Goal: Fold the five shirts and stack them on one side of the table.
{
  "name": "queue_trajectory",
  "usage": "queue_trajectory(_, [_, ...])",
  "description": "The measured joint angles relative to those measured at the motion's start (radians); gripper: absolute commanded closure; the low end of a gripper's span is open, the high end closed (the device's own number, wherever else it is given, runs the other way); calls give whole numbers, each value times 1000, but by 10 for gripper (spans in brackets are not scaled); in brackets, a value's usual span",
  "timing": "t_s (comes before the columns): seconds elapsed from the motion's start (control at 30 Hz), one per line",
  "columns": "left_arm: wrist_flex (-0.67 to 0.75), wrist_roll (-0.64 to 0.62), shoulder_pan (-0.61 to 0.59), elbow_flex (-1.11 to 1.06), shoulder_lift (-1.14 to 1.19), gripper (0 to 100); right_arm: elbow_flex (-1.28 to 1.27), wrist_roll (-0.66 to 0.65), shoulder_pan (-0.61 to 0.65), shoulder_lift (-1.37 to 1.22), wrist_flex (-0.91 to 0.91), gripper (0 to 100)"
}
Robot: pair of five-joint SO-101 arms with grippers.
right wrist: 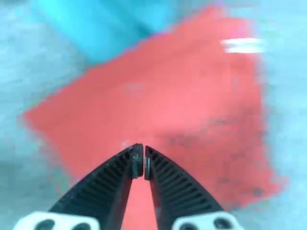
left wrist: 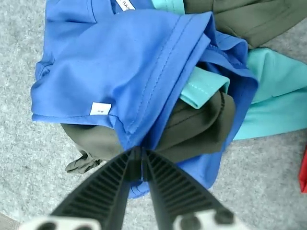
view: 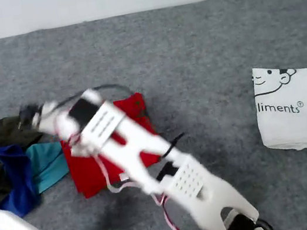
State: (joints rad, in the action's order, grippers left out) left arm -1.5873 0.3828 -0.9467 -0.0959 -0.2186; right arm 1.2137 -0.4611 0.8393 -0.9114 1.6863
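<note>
A grey carpeted desk [view: 190, 55] seen from above, with wide bare room across its 12 o'clock half and through the middle. At 9 o'clock lies a loose heap of three shirts: a blue shirt [left wrist: 120, 62] on top, a teal shirt [view: 45, 161] spread beneath it and an olive shirt [view: 2, 133] bunched behind. At 3 o'clock, well apart from the rest, sits a white shirt [view: 298, 107] folded into a neat square, probably the base of the stack. Just left of centre a red shirt [view: 89, 174] lies flat as a rough rectangle, touching the teal one. The right arm stretches from 6 o'clock across the red shirt, and the right claw [right wrist: 140, 165] hangs above the red cloth with its fingers together, holding nothing. The left claw [left wrist: 142, 165] sits at the near edge of the heap, fingers together above the blue shirt, holding nothing. The red shirt looks to be the one in hand, folded or nearly so. The next move probably calls for the right claw to part, grip an edge and carry it along the bare strip to 3 o'clock. The bare carpet around the heap at 9 o'clock leaves the left arm some room there.
</note>
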Motion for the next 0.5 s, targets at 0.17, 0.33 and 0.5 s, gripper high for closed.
queue_trajectory(0.17, [0,0,0,0,0,985,11,-32,-210,-133,-196,989])
queue_trajectory(0.33, [0,0,0,0,0,985,11,-126,-336,-269,-279,989])
queue_trajectory(0.5, [0,0,0,0,0,985,11,-144,-405,-276,-285,989])
